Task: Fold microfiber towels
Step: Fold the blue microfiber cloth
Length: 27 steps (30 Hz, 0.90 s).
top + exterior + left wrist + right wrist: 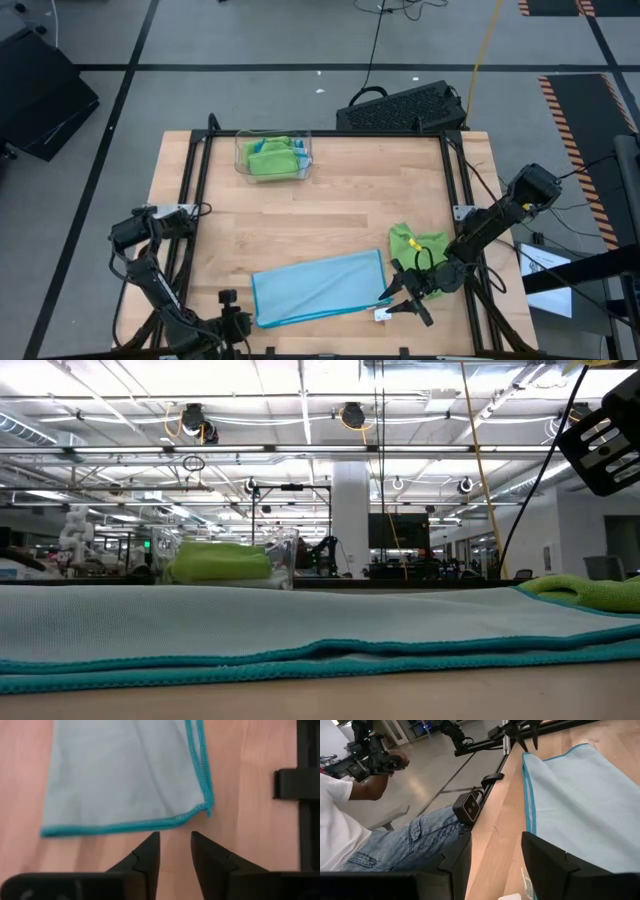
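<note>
A light blue towel [320, 288] lies folded in two layers on the table near its front edge. It also shows in the low view [320, 650]. A crumpled lime green towel [415, 245] lies to its right. My left gripper [175, 852] is open and low, just off the blue towel's near left corner [202, 810]. It also shows in the high view [232, 318]. My right gripper [495, 865] is open at the blue towel's near right corner, by a small white tag [382, 315]. It also shows in the high view [405, 298]. My right gripper stands open over the blue towel's near right edge [530, 815], with one finger [555, 865] above the cloth. It does not touch the towel. My left gripper touches nothing.
A clear plastic tray [245, 165] holding folded green and blue towels stands at the far left of the table. A dark frame [190, 200] runs along the table's sides. A person in jeans [395, 845] sits beyond the near edge, by a small camera [470, 806].
</note>
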### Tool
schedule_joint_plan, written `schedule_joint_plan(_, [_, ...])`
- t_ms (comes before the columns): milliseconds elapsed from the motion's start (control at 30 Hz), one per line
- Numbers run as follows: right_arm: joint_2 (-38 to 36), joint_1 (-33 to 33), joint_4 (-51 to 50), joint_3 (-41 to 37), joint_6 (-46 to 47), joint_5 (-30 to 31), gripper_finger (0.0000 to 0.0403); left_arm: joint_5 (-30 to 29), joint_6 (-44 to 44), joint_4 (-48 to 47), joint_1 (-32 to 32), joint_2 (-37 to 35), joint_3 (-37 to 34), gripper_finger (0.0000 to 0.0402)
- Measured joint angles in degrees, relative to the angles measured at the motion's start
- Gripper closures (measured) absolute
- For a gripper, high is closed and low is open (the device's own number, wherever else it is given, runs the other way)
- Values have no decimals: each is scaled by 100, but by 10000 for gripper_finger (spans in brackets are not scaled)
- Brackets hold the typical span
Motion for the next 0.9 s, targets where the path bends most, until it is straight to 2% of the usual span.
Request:
schedule_joint_plan(167, [0, 0, 0, 0, 0, 0, 239, -12, -1007, 333, -194, 0, -2, 272])
schedule_joint_plan(233, [0, 2, 0, 0, 0, -2, 239, -275, -1101, 661, -308, 8, -2, 275])
schedule_joint_plan(367, [0, 1, -2, 0, 2, -1, 239, -1015, -731, 1252, -395, 240, 0, 295])
schedule_joint_plan(600, [0, 1, -2, 0, 2, -2, 239, -978, -435, 1172, -212, 750, -4, 308])
schedule_joint_plan(900, [0, 2, -1, 0, 3, -2, 239, -899, -522, 1135, -205, 780, -3, 309])
